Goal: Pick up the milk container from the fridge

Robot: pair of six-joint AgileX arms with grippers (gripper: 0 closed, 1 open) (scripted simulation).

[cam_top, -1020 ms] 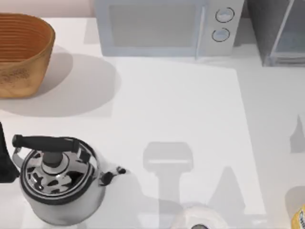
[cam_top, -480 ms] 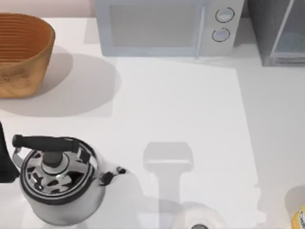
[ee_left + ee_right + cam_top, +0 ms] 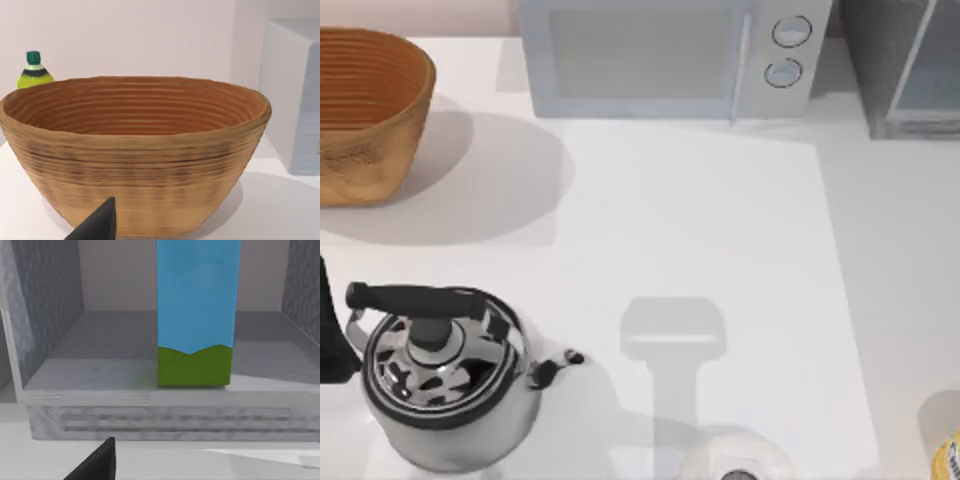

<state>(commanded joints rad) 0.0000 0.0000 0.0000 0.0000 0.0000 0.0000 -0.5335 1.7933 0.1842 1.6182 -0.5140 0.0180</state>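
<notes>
The milk carton point(image 3: 196, 315) stands upright on the fridge point(image 3: 900, 70) floor, near the front lip of the open cabinet, dark speckled walls on either side of it. From the right wrist view it sits square ahead, blue sides above the green band, nothing touching it. So the fridge is already open and the carton is exposed; the grab itself is not yet done.

The right gripper point(image 3: 95, 465) is in front of the fridge, facing into it, with one dark finger tip poking into the edge of its own view. I cannot tell how wide its fingers are spread, and it has hold of nothing that I can see. By my reckoning the approach is lined up and the rest remains: reach in past the lip, close around the carton, lift it and draw it out.

In the top view the fridge sits at the back corner, just beside the microwave point(image 3: 665, 55). The left gripper point(image 3: 97, 225) is idle, well away from the fridge, pointing at the woven basket point(image 3: 135, 155) with a green-capped bottle point(image 3: 33, 72) behind it; whether its fingers are apart I cannot tell either. A kettle point(image 3: 445, 375) stands on the table point(image 3: 700, 220), far across from the fridge.
</notes>
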